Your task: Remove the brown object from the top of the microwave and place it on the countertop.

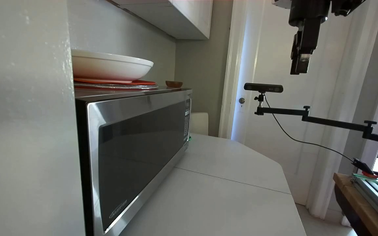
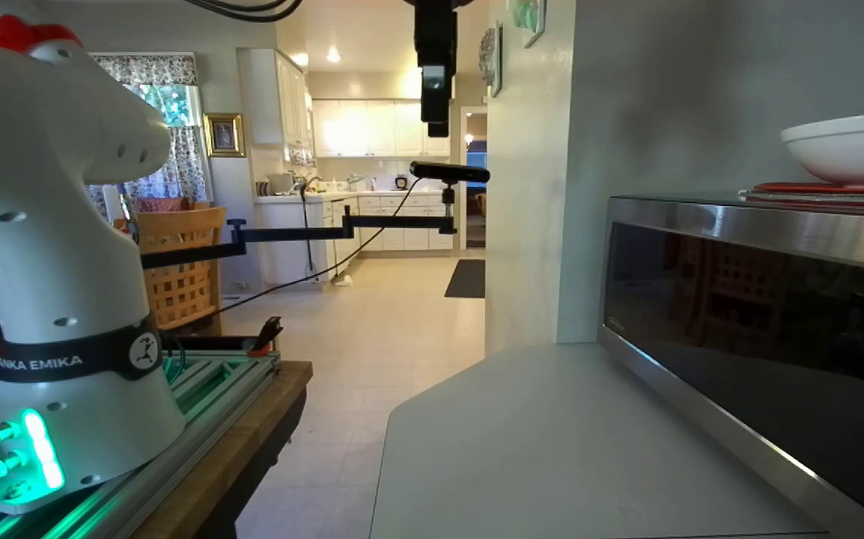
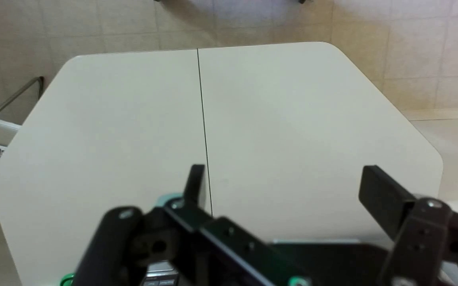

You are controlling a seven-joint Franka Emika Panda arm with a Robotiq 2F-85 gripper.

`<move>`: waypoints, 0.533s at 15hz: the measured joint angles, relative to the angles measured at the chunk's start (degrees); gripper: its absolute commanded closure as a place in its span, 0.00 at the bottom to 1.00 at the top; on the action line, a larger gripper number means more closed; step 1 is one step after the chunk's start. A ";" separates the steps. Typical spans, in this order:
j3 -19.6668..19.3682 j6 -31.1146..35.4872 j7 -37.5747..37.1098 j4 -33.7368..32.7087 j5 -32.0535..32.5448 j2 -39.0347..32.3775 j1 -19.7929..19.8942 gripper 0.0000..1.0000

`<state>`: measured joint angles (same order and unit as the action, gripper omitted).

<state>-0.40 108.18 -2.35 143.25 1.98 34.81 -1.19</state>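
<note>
Countertop (image 3: 276, 111), white and smooth, crossed by a thin dark seam (image 3: 204, 119); its angled corners are shown in the wrist view. Robot arm (image 2: 65, 262), white, seen in part in an exterior view; a green light (image 2: 43, 449) is lit at its base. Microwave (image 1: 136, 150), stainless steel with a dark glass door (image 1: 146, 137), set on the countertop; INVERTER is printed at a lower corner of the door. White bowl (image 1: 110, 64), stacked on flat red plates (image 1: 143, 82); the stack is borne by the microwave's top in both exterior views. Gripper (image 3: 284, 184), black, pointed downward and held well above the countertop; its two fingers (image 3: 383, 198) are spread wide, with the countertop seen between them. Bar-shaped camera (image 1: 263, 88), black, seen in an exterior view. Small brown bowl-shaped object (image 1: 174, 84), rested on the microwave's top past the red plates, near the control-panel end, well apart from the gripper.
</note>
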 measured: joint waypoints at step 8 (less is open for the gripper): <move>-1.33 6.37 1.80 -3.00 0.64 -1.49 1.84 0.00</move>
<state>-1.73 114.55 -0.55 140.25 2.62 33.31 0.65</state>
